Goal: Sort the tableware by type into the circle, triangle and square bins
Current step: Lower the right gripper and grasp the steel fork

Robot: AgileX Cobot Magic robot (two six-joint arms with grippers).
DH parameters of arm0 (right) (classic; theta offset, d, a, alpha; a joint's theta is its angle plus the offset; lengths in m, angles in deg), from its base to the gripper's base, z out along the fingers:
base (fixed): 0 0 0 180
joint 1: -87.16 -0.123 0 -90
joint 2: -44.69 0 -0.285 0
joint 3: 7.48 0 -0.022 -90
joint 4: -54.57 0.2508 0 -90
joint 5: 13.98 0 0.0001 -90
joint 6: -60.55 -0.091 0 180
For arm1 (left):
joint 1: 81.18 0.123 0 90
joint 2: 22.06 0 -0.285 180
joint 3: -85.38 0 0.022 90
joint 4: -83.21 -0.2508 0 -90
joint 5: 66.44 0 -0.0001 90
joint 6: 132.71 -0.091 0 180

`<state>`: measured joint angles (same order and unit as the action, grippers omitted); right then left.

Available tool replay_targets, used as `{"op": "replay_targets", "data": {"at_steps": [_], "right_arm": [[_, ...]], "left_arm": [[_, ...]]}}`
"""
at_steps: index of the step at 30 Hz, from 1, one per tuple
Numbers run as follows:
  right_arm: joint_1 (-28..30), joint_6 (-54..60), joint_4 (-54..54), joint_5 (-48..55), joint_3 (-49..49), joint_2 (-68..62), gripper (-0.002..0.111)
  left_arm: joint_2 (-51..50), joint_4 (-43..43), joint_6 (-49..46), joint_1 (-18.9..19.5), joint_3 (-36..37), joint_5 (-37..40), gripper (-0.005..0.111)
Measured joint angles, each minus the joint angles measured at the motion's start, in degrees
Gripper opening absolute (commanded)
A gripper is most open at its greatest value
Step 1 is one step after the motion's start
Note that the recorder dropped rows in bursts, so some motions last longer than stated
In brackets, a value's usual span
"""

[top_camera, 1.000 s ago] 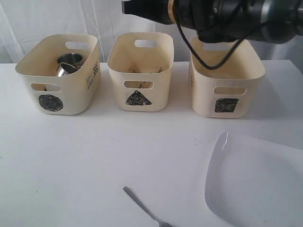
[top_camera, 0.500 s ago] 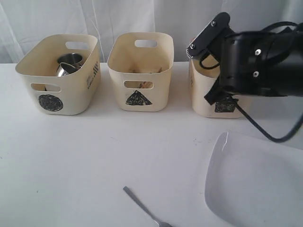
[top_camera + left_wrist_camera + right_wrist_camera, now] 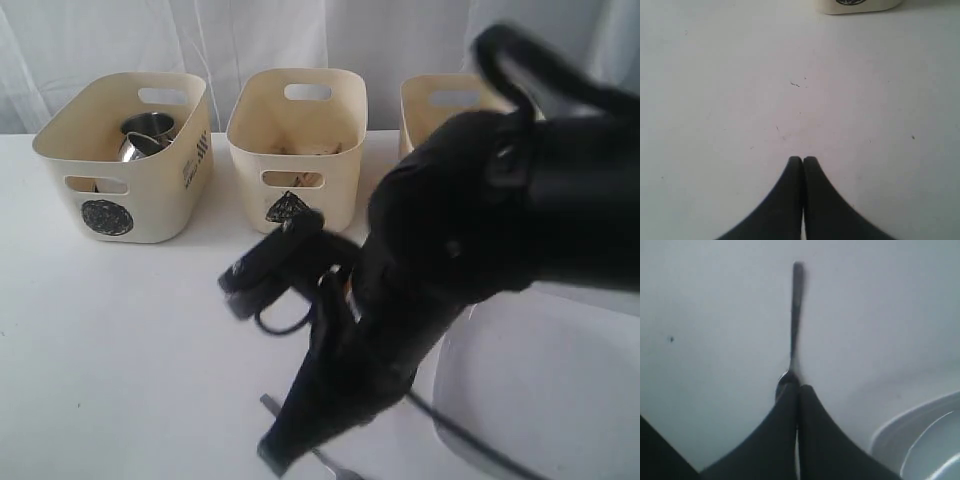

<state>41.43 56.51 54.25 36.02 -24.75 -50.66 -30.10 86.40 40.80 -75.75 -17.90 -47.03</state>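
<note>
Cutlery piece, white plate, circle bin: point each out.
cutlery piece [image 3: 795, 310]: right wrist view, middle of its handle.
white plate [image 3: 570, 400]: exterior view, bare inner surface.
circle bin [image 3: 155, 200]: exterior view, front wall beside the circle mark.

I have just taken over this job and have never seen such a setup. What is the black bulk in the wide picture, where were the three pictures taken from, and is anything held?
The machine has two arms, each ending in a two-finger gripper. The wide picture comes from a camera off the arms. The black bulk in it is the right arm, reaching down. The other two pictures come from cameras on the wrists.

On the white table stand three cream bins: the circle bin with steel mugs inside, the triangle bin, and a third bin whose mark the arm hides. A white plate and a piece of metal cutlery lie nearer.

The left gripper is shut over bare table. The right gripper is shut at the cutlery's wider end, with nothing between its fingers.
</note>
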Motion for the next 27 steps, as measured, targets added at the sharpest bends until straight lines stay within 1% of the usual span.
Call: {"op": "replay_targets", "data": {"at_steps": [2, 3, 5, 6, 7, 8, 9, 12, 16, 22, 24, 27], "right_arm": [[-2.8, 0.1, 0.3, 0.8, -0.1, -3.6, 0.001], [-3.9, 0.1, 0.3, 0.1, -0.1, -5.3, 0.003], [-4.3, 0.1, 0.3, 0.1, -0.1, -7.7, 0.018], [-4.3, 0.1, -0.2, 0.6, -0.1, -8.5, 0.031], [-4.4, 0.1, -1.0, 0.9, -0.1, -9.3, 0.039], [-4.3, -0.3, -1.4, 1.0, -0.1, -9.8, 0.052], [-4.3, -1.1, -1.5, -0.1, -0.1, -10.4, 0.057], [-4.3, -2.3, -1.6, -2.5, -0.1, -11.9, 0.057], [-4.5, -4.4, -3.9, -2.6, -0.3, -14.7, 0.057], [-4.5, -13.8, -11.5, 2.0, -0.5, -16.4, 0.057], [-4.5, -15.4, -11.9, 2.1, -0.5, -16.4, 0.057], [-4.3, -14.7, -9.6, 1.6, -0.5, -16.6, 0.057]], "left_arm": [[0.0, 0.0, 0.0, 0.0, 0.0, 0.0, 0.0], [0.0, 0.0, 0.0, 0.0, 0.0, 0.0, 0.0], [0.0, 0.0, 0.0, 0.0, 0.0, 0.0, 0.0], [0.0, 0.0, 0.0, 0.0, 0.0, 0.0, 0.0], [0.0, 0.0, 0.0, 0.0, 0.0, 0.0, 0.0], [0.0, 0.0, 0.0, 0.0, 0.0, 0.0, 0.0], [0.0, 0.0, 0.0, 0.0, 0.0, 0.0, 0.0], [0.0, 0.0, 0.0, 0.0, 0.0, 0.0, 0.0], [0.0, 0.0, 0.0, 0.0, 0.0, 0.0, 0.0], [0.0, 0.0, 0.0, 0.0, 0.0, 0.0, 0.0], [0.0, 0.0, 0.0, 0.0, 0.0, 0.0, 0.0], [0.0, 0.0, 0.0, 0.0, 0.0, 0.0, 0.0]]}}
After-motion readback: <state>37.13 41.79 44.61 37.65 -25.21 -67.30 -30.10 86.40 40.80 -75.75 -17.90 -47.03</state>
